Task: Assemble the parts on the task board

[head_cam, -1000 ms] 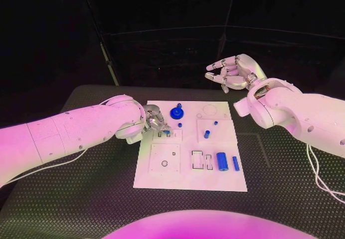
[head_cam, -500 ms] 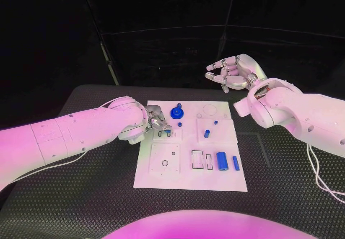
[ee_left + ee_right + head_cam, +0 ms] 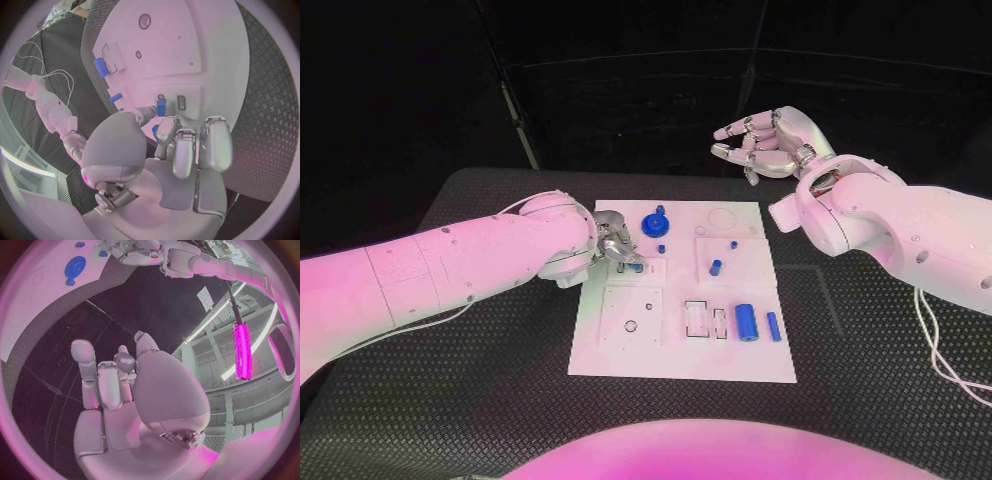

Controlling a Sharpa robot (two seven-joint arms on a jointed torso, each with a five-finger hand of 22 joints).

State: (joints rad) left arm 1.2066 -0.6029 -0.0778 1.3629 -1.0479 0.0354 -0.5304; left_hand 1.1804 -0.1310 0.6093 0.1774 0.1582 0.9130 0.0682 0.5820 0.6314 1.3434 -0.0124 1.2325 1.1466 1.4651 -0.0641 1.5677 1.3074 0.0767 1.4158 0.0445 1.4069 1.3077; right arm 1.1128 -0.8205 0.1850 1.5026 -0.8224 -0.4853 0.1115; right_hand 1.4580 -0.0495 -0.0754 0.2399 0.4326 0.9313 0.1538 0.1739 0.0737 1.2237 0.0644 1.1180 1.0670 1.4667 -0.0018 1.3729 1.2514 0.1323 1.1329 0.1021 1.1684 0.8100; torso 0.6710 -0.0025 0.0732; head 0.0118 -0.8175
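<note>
White rectangular task board [image 3: 682, 355] lies before us; our left hand [image 3: 616, 247] pinches a small blue peg [image 3: 160, 106], our right hand [image 3: 769, 140] curled, holding nothing.

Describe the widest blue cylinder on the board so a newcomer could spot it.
Start at the white task board in the middle of the table and go to its near right part. There two blue cylinders lie side by side next to two rectangular slots; the wide blue cylinder is the thicker one, nearer the slots, with the thin blue rod on its outer side.
</note>
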